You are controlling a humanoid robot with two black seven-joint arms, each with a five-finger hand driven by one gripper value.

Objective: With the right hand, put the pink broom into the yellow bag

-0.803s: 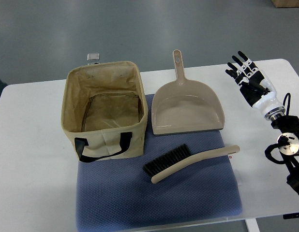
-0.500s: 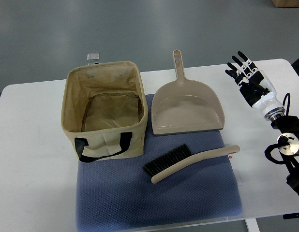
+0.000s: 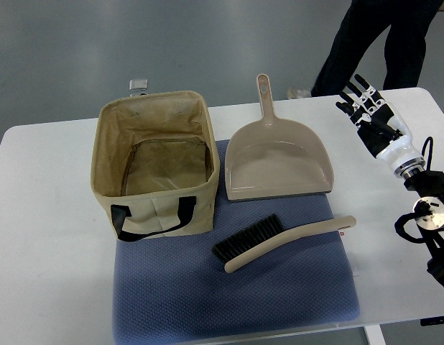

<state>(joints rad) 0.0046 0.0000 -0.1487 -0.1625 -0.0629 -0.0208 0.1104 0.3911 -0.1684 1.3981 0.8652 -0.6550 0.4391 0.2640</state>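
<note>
Nearest, on a blue textured cloth mat (image 3: 229, 287): the beige plastic hand broom with black bristles (image 3: 279, 241), lying flat, handle end pointing right. Farther back on the left: an open yellowish-beige fabric bag with black strap handles (image 3: 156, 165), upright, its front on the mat. Beside it to the right: a beige plastic dustpan (image 3: 278, 159), handle pointing away. At the right edge of the white desk (image 3: 42, 244): the black-and-white robotic right hand (image 3: 373, 116), fingers spread wide, holding nothing, well apart from the broom. Beyond the desk: a person's dark trouser legs (image 3: 376, 36).
</note>
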